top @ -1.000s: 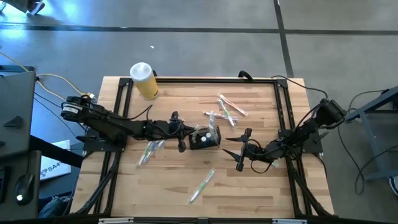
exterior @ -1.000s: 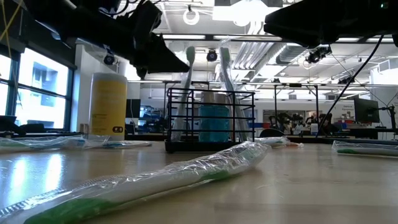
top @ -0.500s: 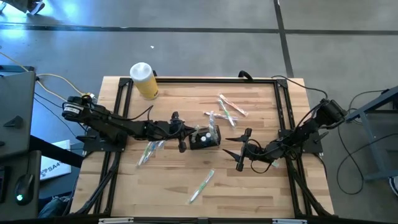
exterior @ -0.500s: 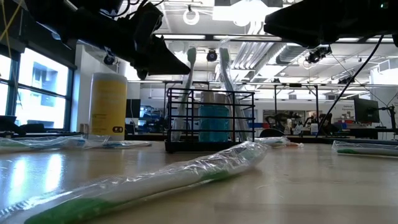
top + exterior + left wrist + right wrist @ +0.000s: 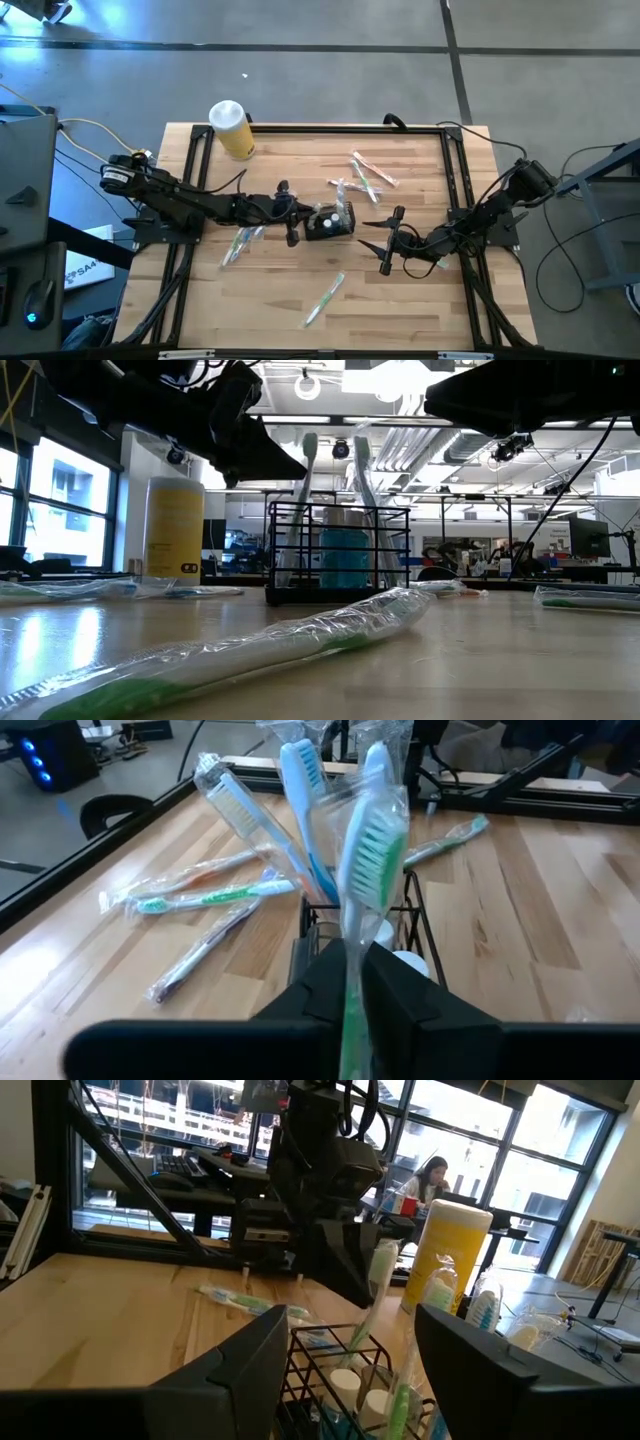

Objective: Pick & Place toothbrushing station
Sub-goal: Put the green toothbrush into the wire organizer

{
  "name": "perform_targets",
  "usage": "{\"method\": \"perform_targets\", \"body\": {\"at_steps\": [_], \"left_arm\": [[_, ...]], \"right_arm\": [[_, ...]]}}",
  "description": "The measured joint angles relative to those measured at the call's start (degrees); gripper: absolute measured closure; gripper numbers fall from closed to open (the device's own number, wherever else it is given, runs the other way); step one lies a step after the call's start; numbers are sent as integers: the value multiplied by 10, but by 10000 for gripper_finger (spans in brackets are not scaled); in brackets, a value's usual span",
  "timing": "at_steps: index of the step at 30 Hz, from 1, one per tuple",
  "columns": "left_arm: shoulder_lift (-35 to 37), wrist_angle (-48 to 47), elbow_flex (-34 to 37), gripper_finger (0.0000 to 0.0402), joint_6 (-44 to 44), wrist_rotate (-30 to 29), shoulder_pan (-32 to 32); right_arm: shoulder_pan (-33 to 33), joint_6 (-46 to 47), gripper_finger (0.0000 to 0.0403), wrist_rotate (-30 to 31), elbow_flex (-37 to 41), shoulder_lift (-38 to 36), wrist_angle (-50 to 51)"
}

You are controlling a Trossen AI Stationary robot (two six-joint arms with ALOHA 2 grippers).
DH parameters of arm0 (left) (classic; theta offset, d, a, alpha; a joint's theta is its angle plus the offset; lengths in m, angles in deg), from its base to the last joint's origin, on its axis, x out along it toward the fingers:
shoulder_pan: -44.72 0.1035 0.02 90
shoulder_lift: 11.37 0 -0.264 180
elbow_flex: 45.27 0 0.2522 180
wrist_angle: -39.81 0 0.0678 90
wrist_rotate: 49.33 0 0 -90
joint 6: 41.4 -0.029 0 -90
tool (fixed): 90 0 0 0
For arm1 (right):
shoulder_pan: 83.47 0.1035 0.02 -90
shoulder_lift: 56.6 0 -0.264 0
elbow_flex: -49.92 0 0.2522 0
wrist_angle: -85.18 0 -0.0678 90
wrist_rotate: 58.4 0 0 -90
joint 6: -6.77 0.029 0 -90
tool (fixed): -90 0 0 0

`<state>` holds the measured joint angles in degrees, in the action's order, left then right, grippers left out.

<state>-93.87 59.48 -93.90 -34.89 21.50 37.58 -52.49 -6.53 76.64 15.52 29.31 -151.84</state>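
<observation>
The toothbrushing station (image 5: 330, 222) is a small black mesh caddy standing mid-table, also in the low view (image 5: 338, 555). Two small blue bottles and upright wrapped toothbrushes stand in it. My left gripper (image 5: 300, 215) reaches in from the table's left, just above the caddy's left side, and is shut on a green toothbrush (image 5: 372, 850) in clear wrap. My right gripper (image 5: 390, 241) hovers open to the caddy's right. Its fingers (image 5: 215, 1370) point toward the caddy (image 5: 340, 1370) and touch nothing. My left gripper pinches the green toothbrush's handle (image 5: 352, 982), a little below the bristled head, between its two fingers. The fingers come about level from the table's left and lie across the handle. The brush stands nearly upright, head up, its lower end hidden down in the caddy.
A yellow cylinder with a white lid (image 5: 231, 128) stands at the far left corner. Wrapped toothbrushes lie loose on the wood: some left of the caddy (image 5: 243, 240), one near the front (image 5: 325, 297), and a few behind the caddy (image 5: 365, 175). Black frame rails (image 5: 195, 160) border the table.
</observation>
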Motion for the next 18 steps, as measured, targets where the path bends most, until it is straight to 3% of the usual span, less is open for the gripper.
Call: {"method": "perform_targets", "body": {"at_steps": [8, 18], "left_arm": [[0, 15, 0, 302, -12, 2, 0], [58, 4, 0, 293, -38, 8, 0]], "right_arm": [[0, 0, 191, 0, 0, 0, 0], [0, 0, 191, 0, 0, 0, 3]]}}
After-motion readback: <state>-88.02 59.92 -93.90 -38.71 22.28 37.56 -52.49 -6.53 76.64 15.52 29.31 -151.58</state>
